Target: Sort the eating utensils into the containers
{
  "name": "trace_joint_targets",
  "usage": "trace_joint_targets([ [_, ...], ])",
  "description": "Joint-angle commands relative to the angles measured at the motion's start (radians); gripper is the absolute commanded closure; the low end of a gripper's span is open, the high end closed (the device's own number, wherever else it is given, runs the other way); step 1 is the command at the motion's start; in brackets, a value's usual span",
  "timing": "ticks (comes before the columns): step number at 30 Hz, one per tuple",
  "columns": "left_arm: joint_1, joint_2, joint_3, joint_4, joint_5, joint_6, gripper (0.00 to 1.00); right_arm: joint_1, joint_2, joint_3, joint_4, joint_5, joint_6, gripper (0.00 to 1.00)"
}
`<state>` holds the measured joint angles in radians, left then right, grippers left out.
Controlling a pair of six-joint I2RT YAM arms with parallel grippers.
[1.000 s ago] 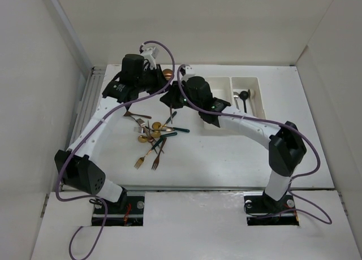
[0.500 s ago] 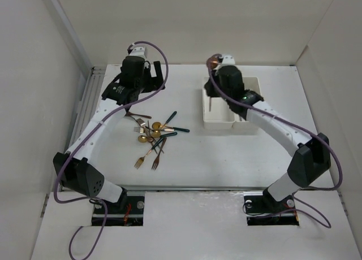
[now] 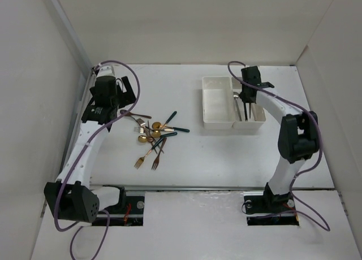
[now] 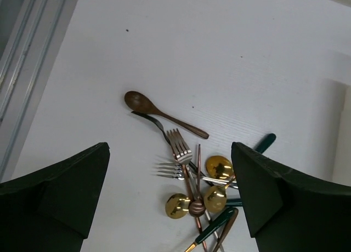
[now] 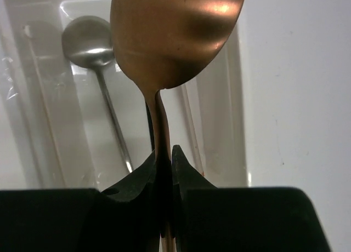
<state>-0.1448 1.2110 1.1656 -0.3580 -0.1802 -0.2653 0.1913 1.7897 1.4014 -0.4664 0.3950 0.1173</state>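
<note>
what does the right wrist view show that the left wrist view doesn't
Only the right wrist view: the right gripper shut on the handle of a copper spoon, and behind it a white bin with a silver spoon lying in it.
Only the left wrist view: the left gripper open over a pile of forks and spoons, with a brown spoon at its edge.
Both: the white table, and each gripper's own dark parts at the bottom.
</note>
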Motion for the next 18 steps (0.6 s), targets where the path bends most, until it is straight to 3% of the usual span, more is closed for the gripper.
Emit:
trace_joint_targets([
  [1,0.027,-0.067,-0.061,0.068,0.021,0.023,0.11,-0.003,0.089,0.102,0.002,0.058,-0.045,0.96],
  [4,0.036,-0.087,-0.130,0.068,0.067,0.023,0.11,-0.003,0.114,0.145,-0.029,0.067,-0.036,0.69],
  [5,0.045,-0.087,-0.147,0.068,0.082,-0.003,0.12,-0.003,0.123,0.157,-0.029,0.067,-0.036,0.54],
  [6,0.045,-0.096,-0.180,0.068,0.111,-0.021,0.14,-0.003,0.123,0.157,-0.029,0.067,-0.025,0.49],
  [10,0.054,-0.064,-0.248,0.068,0.183,-0.119,0.19,-0.003,0.031,0.148,-0.029,0.076,-0.002,0.37],
  [13,0.063,0.008,-0.259,0.057,0.208,-0.167,0.19,-0.003,-0.055,0.148,-0.029,0.059,0.025,0.37],
  [18,0.100,0.215,-0.149,0.008,0.203,-0.210,0.20,0.083,-0.162,0.113,0.037,0.025,0.034,0.36],
])
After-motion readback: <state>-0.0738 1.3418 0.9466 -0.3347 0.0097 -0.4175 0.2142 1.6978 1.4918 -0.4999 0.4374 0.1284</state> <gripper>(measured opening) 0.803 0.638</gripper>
